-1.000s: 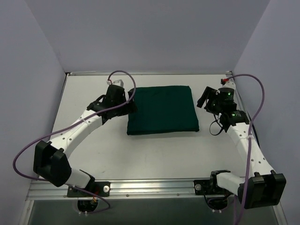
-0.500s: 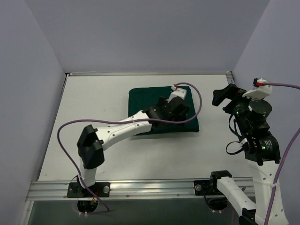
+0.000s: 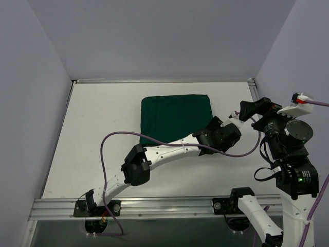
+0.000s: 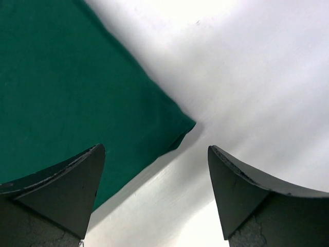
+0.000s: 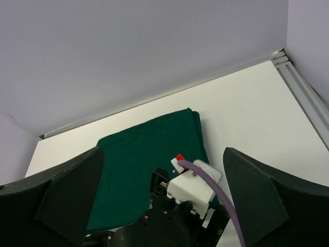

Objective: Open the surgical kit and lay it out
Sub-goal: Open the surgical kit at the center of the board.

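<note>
Left tool (image 4: 154, 149) wide, holding nothing, over the folded green wrap (image 4: 61, 82) corner edge; bare bench (image 4: 247, 77) right of it. Right tool (image 5: 163, 150) wide, raised, wrap ahead below.

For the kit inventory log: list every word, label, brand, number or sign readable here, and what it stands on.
None readable. The green cloth wrap is plain; the white table and the white connector block on the left wrist bear no lettering.
</note>
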`<action>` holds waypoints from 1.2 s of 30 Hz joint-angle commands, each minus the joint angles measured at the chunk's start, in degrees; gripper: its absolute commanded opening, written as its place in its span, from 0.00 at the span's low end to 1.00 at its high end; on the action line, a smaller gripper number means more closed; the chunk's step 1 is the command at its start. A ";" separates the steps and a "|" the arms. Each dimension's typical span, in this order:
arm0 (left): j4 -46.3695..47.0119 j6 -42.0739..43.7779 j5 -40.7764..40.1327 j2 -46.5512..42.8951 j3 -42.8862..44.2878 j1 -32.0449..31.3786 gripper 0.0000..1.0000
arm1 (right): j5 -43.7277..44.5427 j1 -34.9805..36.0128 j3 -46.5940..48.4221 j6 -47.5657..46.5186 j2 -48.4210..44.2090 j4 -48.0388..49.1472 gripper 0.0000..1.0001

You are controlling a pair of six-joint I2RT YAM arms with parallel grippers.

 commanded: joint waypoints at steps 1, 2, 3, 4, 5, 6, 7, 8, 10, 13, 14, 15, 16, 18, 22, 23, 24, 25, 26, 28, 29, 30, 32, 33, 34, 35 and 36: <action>-0.13 5.34 -1.73 3.68 6.59 -0.35 0.89 | -0.64 0.37 1.13 0.75 0.10 -0.47 0.96; 0.05 5.87 -1.73 4.39 7.47 -0.43 0.88 | -0.64 0.37 1.13 0.75 0.18 -0.64 0.96; 0.05 6.83 -1.81 5.61 8.69 -0.43 0.87 | -0.64 0.37 1.22 0.75 0.27 -0.82 0.96; 0.22 7.28 -1.90 6.15 9.23 -0.52 0.85 | -0.64 0.37 1.22 0.66 0.27 -0.91 0.96; 0.40 7.80 -2.08 6.59 9.49 -0.52 0.85 | -0.64 0.37 1.31 0.57 0.45 -1.08 0.96; 0.66 8.76 -2.25 7.38 9.76 -0.61 0.84 | -0.64 0.37 1.31 0.49 0.53 -1.17 0.96; 1.10 9.21 -2.60 7.73 9.76 -0.61 0.83 | -0.64 0.37 1.39 0.31 0.62 -1.17 0.96; 1.36 9.56 -2.95 8.08 9.76 -0.61 0.82 | -0.64 0.37 1.39 0.22 0.71 -1.26 0.96; 1.98 10.97 -3.92 8.96 9.76 -0.61 0.79 | -0.64 0.37 1.40 0.13 0.89 -1.26 0.96; 2.95 12.90 -5.15 10.02 9.85 -0.61 0.75 | -0.64 0.37 1.31 0.04 0.97 -1.35 0.96; 3.30 12.91 -5.59 10.20 9.94 -0.61 0.73 | -0.64 0.37 1.31 -0.04 1.06 -1.35 0.96; 3.65 14.91 -5.68 10.46 9.94 -0.61 0.70 | -0.64 0.37 1.31 -0.04 1.06 -1.35 0.96; 3.91 15.19 -5.77 10.63 10.02 -0.61 0.69 | -0.64 0.37 1.22 -0.13 1.15 -1.35 0.96; 4.27 15.63 -5.68 10.90 10.46 -0.61 0.65 | -0.64 0.28 1.22 -0.22 1.24 -1.35 0.96; 4.53 15.81 -5.24 11.08 10.55 -0.61 0.54 | -0.64 0.28 1.22 -0.48 1.50 -1.35 0.96; 4.53 15.89 -5.15 11.08 10.55 -0.61 0.50 | -0.64 0.37 1.22 -0.48 1.50 -1.35 0.96; 4.53 15.89 -5.15 11.08 10.55 -0.61 0.47 | -0.64 0.37 1.13 -0.48 1.41 -1.35 0.96; 4.44 15.98 -5.15 11.08 10.55 -0.61 0.39 | -0.64 0.37 1.04 -0.48 1.41 -1.35 0.96; 4.44 15.89 -5.24 11.08 10.55 -0.61 0.35 | -0.64 0.37 0.96 -0.48 1.33 -1.26 0.96; 4.18 15.63 -5.33 10.73 10.55 -0.52 0.24 | -0.64 0.37 0.95 -0.57 1.33 -1.35 0.95; 4.09 15.46 -5.16 10.29 10.46 -0.43 0.22 | -0.64 0.37 1.04 -0.66 1.33 -1.26 0.95; 4.09 15.19 -5.15 10.02 10.38 -0.52 0.19 | -0.64 0.37 1.04 -0.66 1.33 -1.35 0.95; 4.09 14.84 -5.07 9.15 10.02 -0.43 0.08 | -0.64 0.37 1.13 -0.75 1.33 -1.35 0.95; 4.09 14.66 -5.15 8.79 9.85 -0.35 0.05 | -0.64 0.37 1.13 -0.83 1.33 -1.44 0.95; 4.09 14.49 -5.07 8.44 9.59 -0.26 0.03 | -0.64 0.28 1.13 -0.92 1.41 -1.44 0.95; 4.18 14.23 -4.98 7.83 9.50 -0.08 0.02 | -0.64 0.37 1.13 -0.92 1.24 -1.35 0.95; 4.09 13.79 -4.89 7.48 9.41 0.09 0.02 | -0.64 0.37 1.13 -0.92 1.24 -1.44 0.95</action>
